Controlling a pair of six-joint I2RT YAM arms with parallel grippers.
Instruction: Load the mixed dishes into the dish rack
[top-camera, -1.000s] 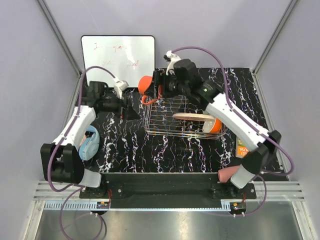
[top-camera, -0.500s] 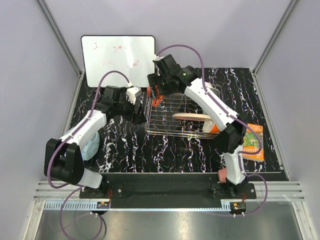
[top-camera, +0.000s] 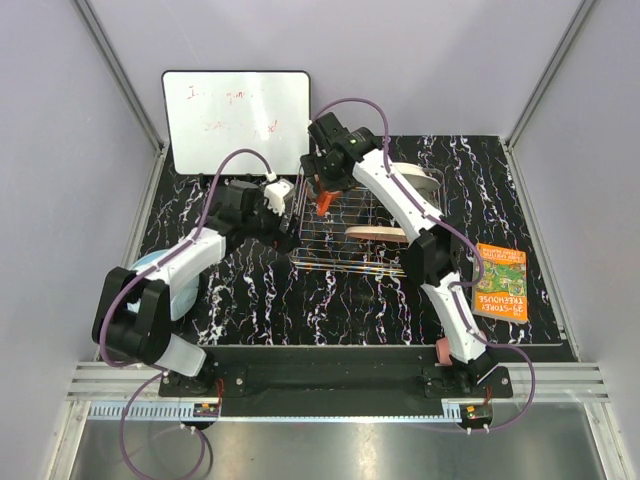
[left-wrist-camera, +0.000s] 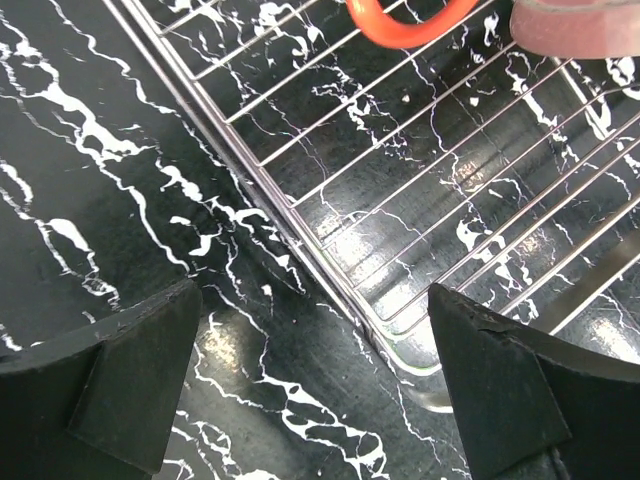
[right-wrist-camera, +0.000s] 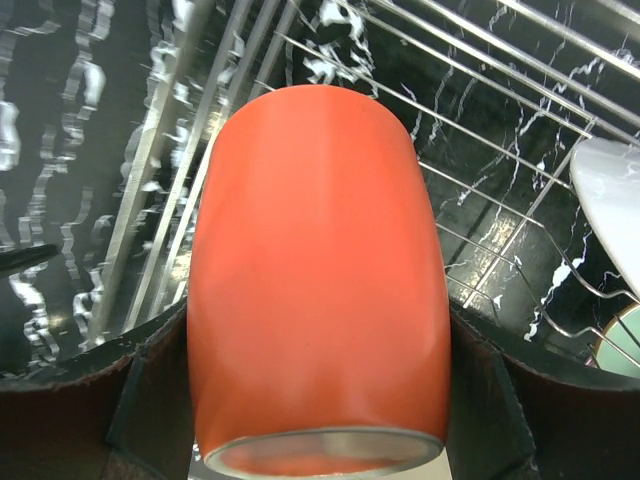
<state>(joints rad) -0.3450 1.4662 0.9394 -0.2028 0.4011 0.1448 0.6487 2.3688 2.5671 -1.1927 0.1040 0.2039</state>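
Observation:
My right gripper is shut on the orange mug, holding it over the far left corner of the dish rack. In the right wrist view the mug fills the gap between both fingers, above the rack wires. A pink-and-cream plate lies in the rack. My left gripper is open and empty at the rack's near left corner. Its fingers straddle the corner above the table. The mug's handle and the plate's edge show at the top of that view.
A white plate sits behind the rack's far right side, and a mint-green bowl peeks in beside it. A whiteboard stands at the back left. An orange book lies right, a light-blue bowl left, a pink cup by the right base.
The right arm has lowered the orange mug over the rack's far left corner, uncovering the orange book. The left gripper has moved right to the rack's near left corner.

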